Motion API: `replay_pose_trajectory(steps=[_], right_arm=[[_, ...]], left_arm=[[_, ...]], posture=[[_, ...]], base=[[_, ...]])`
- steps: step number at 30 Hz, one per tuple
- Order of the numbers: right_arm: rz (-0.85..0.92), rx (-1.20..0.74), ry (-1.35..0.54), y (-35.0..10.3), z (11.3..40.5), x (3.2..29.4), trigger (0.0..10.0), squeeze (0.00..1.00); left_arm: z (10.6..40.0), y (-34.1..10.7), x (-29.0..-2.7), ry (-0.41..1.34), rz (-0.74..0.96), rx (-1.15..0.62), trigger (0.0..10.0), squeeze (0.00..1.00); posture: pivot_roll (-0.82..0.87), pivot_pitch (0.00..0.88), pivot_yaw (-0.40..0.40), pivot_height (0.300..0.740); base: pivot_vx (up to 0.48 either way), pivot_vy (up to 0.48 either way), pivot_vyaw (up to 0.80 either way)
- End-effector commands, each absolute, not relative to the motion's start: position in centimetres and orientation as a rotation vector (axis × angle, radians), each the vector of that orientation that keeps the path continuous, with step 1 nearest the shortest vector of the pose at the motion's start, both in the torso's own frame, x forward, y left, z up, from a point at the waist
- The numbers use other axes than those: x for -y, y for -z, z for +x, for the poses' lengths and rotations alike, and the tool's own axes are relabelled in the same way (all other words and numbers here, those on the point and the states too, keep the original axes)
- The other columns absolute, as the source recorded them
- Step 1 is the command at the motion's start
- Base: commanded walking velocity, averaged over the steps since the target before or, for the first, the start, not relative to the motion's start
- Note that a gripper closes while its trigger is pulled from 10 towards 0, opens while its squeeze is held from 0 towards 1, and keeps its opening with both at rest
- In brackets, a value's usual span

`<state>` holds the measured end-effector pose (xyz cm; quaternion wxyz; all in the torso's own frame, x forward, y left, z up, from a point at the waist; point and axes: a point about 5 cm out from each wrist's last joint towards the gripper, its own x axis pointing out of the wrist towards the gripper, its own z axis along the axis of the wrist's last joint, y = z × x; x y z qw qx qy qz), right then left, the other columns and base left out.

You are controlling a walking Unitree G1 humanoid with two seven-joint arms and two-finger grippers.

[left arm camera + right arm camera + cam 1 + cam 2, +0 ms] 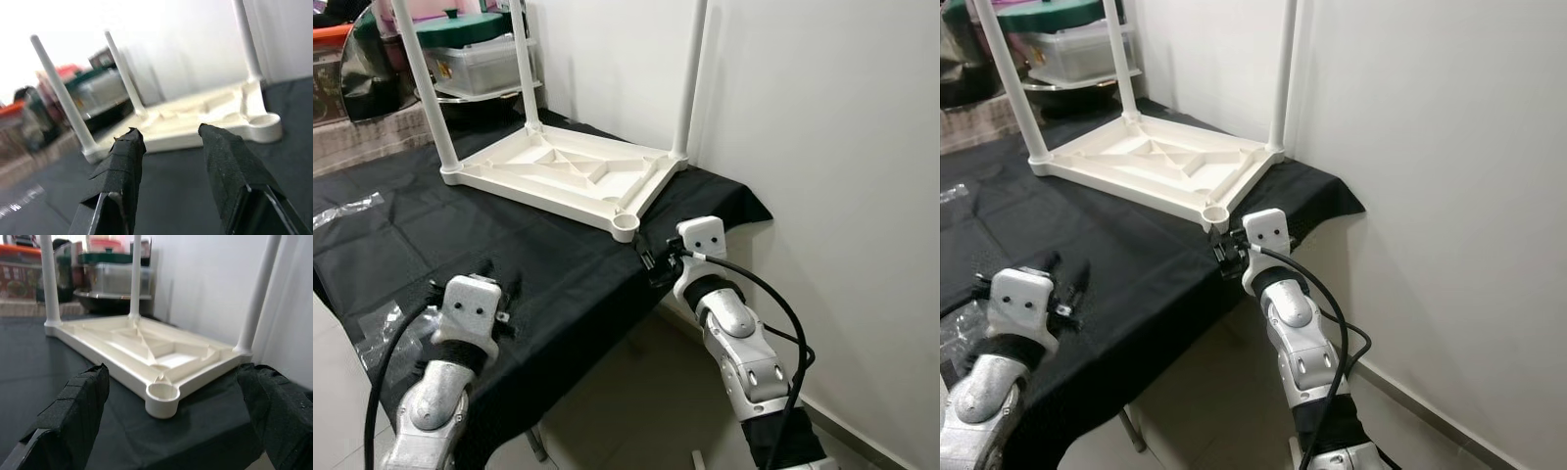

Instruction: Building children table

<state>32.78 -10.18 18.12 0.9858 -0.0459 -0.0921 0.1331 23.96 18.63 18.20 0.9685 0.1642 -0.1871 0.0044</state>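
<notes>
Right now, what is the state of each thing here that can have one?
children table: upside down on the black cloth, three legs fitted.
Corner socket: empty, no leg in it.
Left gripper: open, holding nothing.
Right gripper: open wide, facing the empty socket.

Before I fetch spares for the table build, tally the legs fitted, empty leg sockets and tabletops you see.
Fitted legs: 3
Empty leg sockets: 1
Tabletops, upside down on the black cloth: 1
Total: 5
</notes>
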Motion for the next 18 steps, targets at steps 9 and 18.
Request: replay_pose_trajectory(steps=[9,18], right_arm=[[-0.137,0.252,-0.244,-18.7,32.7,10.1,10.0,0.0],[-0.228,0.406,0.008,-20.8,33.1,12.7,10.0,0.0]], left_arm=[[23.6,-18.7,-18.2,-0.01,0.382,0.453,10.0,0.0],[23.4,-19.8,-16.4,0.069,0.554,0.603,10.0,0.0]], posture=[[-0.03,0.0,-0.04,0.635],[-0.02,0.0,-0.048,0.6]], base=[[0.0,0.0,0.0],[0.0,0.0,0.0]])
